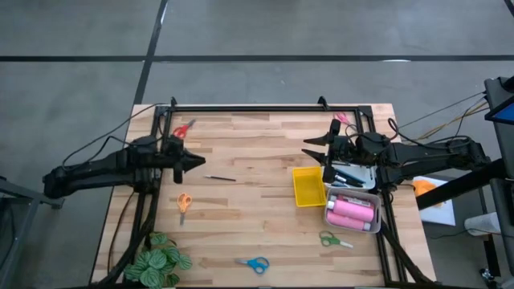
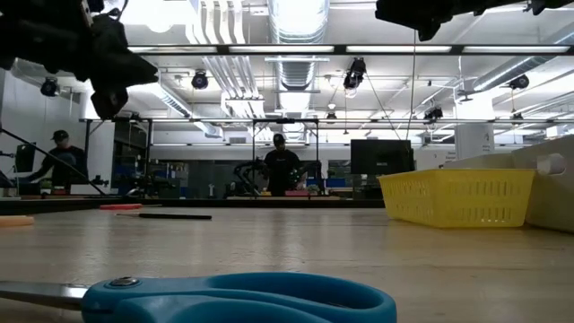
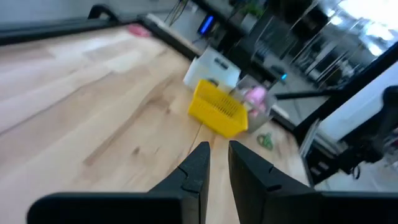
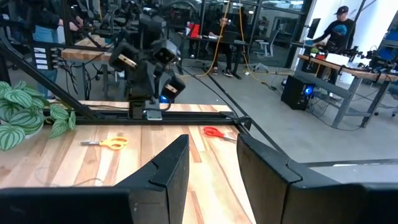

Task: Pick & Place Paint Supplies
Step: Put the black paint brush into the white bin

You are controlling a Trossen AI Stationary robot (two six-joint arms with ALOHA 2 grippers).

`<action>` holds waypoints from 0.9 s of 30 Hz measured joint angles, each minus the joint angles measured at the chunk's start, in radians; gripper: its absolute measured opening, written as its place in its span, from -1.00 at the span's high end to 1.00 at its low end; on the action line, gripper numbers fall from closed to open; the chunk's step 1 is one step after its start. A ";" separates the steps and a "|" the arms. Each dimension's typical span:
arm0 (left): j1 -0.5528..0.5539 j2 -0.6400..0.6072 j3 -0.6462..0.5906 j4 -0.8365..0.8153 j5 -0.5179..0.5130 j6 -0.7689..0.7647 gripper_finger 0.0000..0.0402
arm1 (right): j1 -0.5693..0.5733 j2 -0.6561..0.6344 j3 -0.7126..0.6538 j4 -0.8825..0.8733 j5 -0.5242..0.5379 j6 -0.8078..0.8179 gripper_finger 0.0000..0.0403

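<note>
Just right of the left gripper [image 1: 198,163], whose fingers stand slightly apart and empty, one thin brush [image 1: 219,178] lies on the table [image 1: 257,225]. Five scissors lie scattered; two pink bottles [image 1: 351,212] lie in a tray under the right gripper [image 1: 309,150], open and empty.

Blue-handled scissors [image 2: 242,301] are seen lying flat on the wooden table [image 2: 296,242] at the very front, with a blade running off to the left. Farther back, a thin dark brush [image 2: 166,215] and a flat red object [image 2: 121,206] are seen low on the tabletop at the left, while a yellow basket [image 2: 453,197] is set at the right, just beside a pale container [image 2: 549,190] at the edge. Dark arm parts are seen overhead at the upper left [image 2: 85,49] and upper right, and two people [image 2: 281,166] are visible at benches in the room behind.
</note>
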 joint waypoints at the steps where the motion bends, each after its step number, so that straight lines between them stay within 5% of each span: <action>1: 0.000 0.019 0.021 -0.026 0.000 0.000 0.70 | 0.000 0.000 0.000 0.000 0.000 0.000 0.34; 17: 0.000 0.528 0.303 -0.199 0.076 0.179 0.65 | 0.000 0.000 0.000 0.000 0.000 0.000 0.34; 27: 0.000 0.748 0.360 -0.205 0.080 0.359 -0.05 | 0.000 0.000 0.000 0.000 0.000 0.000 0.34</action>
